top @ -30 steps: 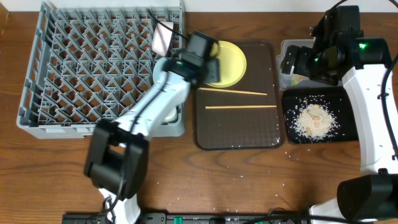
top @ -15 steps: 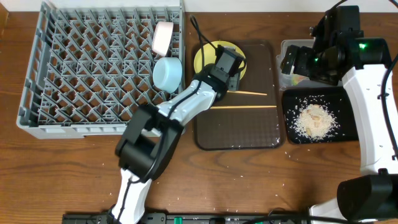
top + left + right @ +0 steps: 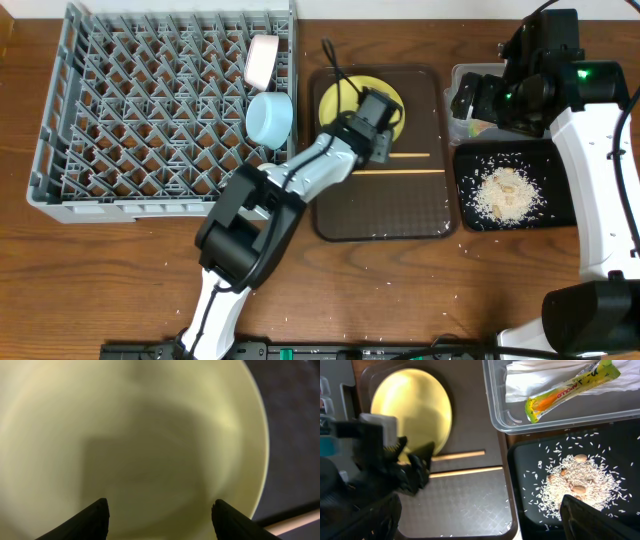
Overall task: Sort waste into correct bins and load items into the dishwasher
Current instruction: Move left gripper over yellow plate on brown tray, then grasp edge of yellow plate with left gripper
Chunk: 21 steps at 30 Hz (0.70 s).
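Observation:
The yellow plate [image 3: 335,100] lies at the far end of the brown tray [image 3: 380,215], and two wooden chopsticks [image 3: 412,154] lie just in front of it. My left gripper [image 3: 378,118] presses on the plate's near right part, open and empty. In the left wrist view the plate [image 3: 140,435] fills the frame between the fingertips [image 3: 100,517]. My right gripper [image 3: 472,100] is open and empty above the clear tub [image 3: 462,72]. The tub [image 3: 496,415] holds the wrapper [image 3: 570,390] and the napkin [image 3: 530,375]. Rice crumbs [image 3: 505,192] lie in the black tray [image 3: 560,205].
The grey dish rack [image 3: 150,110] fills the left side. A light blue bowl [image 3: 270,118] and a white dish [image 3: 262,60] stand on edge at its right side. A few rice grains lie on the brown tray's near end [image 3: 470,510].
My left gripper has moved right, from the rack's right edge by the blue bowl onto the yellow plate. The right arm has not moved.

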Tool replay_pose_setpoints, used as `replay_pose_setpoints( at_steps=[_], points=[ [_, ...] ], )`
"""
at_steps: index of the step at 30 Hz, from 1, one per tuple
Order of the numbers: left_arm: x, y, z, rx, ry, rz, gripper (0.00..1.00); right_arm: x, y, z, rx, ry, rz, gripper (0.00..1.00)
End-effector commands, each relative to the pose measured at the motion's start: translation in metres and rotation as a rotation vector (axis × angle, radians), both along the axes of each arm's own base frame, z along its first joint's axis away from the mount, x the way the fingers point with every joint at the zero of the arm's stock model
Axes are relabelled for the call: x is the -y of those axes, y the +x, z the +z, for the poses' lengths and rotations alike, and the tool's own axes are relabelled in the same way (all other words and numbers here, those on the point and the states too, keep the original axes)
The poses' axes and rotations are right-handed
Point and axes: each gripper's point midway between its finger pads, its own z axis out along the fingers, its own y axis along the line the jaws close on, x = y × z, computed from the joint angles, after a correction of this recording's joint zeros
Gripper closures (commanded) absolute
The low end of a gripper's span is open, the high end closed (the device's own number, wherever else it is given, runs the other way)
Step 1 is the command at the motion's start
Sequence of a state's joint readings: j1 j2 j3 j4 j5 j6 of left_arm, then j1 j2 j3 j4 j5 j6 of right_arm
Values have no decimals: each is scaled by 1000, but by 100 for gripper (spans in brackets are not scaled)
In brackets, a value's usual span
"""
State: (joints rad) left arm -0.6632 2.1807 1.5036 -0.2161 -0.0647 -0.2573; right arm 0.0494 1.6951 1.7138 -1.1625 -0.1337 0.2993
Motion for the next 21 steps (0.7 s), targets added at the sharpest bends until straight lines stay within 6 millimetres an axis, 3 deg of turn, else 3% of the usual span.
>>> replay_pose_setpoints(
  at_steps=[1, 5, 10, 14, 16, 19, 21],
  points=[
    [21, -23, -16, -44, 19, -74, 32, -3, 0, 1, 4, -9, 15, 1],
    [37, -38, -9, -33, 31, -138, 32, -3, 0, 1, 4, -9, 15, 1],
    [30, -28, 31, 14, -4, -107, 32, -3, 0, 1, 4, -9, 15, 1],
    [-11, -10, 69, 26, -52, 90, 35, -3, 0, 1, 4, -9, 15, 1],
    [-31, -3, 79, 7, -83, 184, 36, -3, 0, 1, 4, -9, 15, 1],
    [-64, 5, 77, -53, -115, 310, 36, -3, 0, 1, 4, -9, 15, 1],
    [-68, 4, 66, -104, -139, 314, 38, -3, 0, 1, 4, -9, 15, 1]
  ],
)
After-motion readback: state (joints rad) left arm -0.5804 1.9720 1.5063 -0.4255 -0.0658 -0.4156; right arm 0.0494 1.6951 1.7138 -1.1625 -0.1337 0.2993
